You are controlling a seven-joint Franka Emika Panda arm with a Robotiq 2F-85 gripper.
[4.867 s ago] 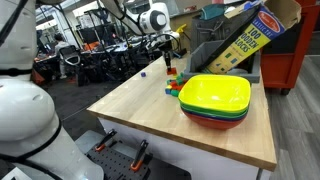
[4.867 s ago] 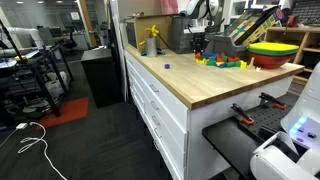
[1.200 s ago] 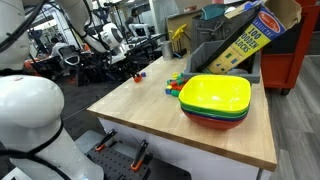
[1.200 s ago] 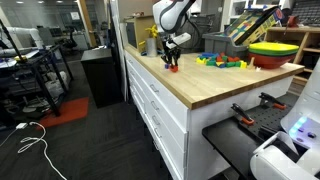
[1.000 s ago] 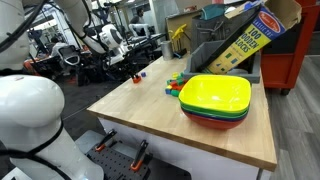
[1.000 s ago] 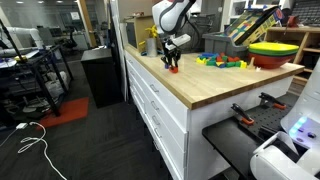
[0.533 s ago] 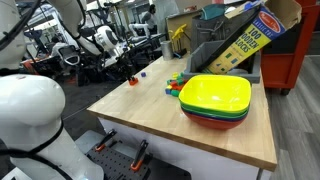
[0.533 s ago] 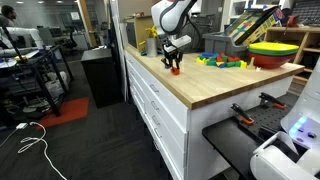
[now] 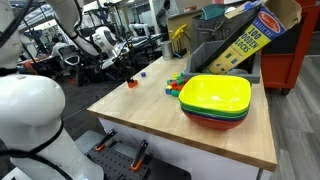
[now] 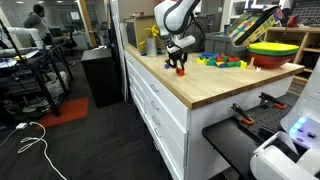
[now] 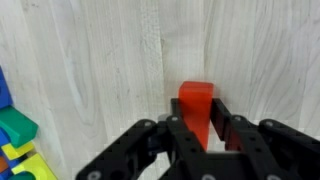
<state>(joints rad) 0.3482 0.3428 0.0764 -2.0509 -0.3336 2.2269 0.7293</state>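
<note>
Since the earliest frames the arm has swung away from the pile of coloured blocks [image 10: 222, 62] toward the table's [image 9: 150, 115] near edge. Over the last second it has only crept slightly further along. The claw [image 10: 181, 66] is pinching a red block [image 11: 197, 103]; the wrist view shows a finger pressed to each side of it. That block now sits low over the bare wood, at 9 o'clock from the stacked bowls [image 9: 215, 98] in an exterior view. Whether it touches the surface I cannot tell. In the wrist view the pile lies at 8 o'clock from the claw, well apart. So the block is separated from its pile, carried across, and not yet let go.
</note>
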